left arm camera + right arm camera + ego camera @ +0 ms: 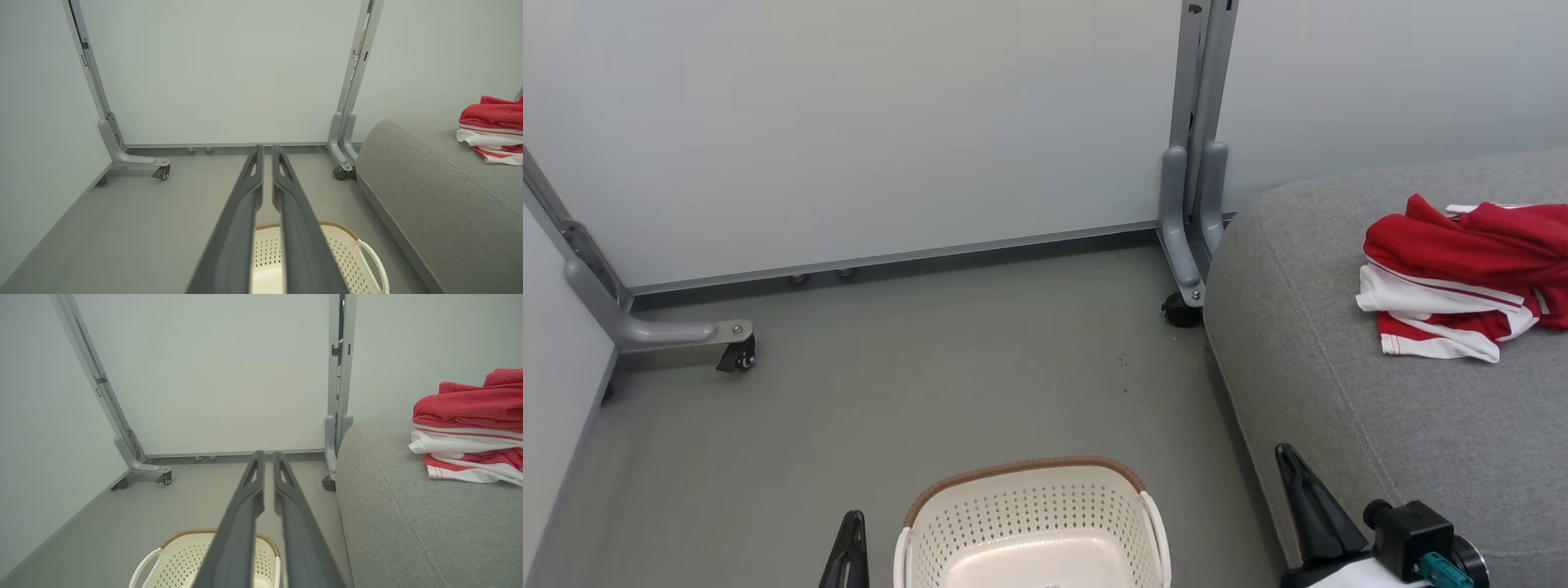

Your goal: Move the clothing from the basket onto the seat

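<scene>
red-and-white striped clothing (1462, 245), cream basket (1029, 510), grey seat (1339, 408)

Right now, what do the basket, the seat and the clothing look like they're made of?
The basket looks like matte cream moulded plastic: rigid perforated walls, with a brown woven-look rim. The seat seems grey woven upholstery fabric: visible weave, stitched seam. The clothing is soft red and white fabric, going by its rumpled folds; the fibre can't be told.

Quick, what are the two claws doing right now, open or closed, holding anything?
Left claw: closed, holding nothing.
Right claw: closed, holding nothing.
</scene>
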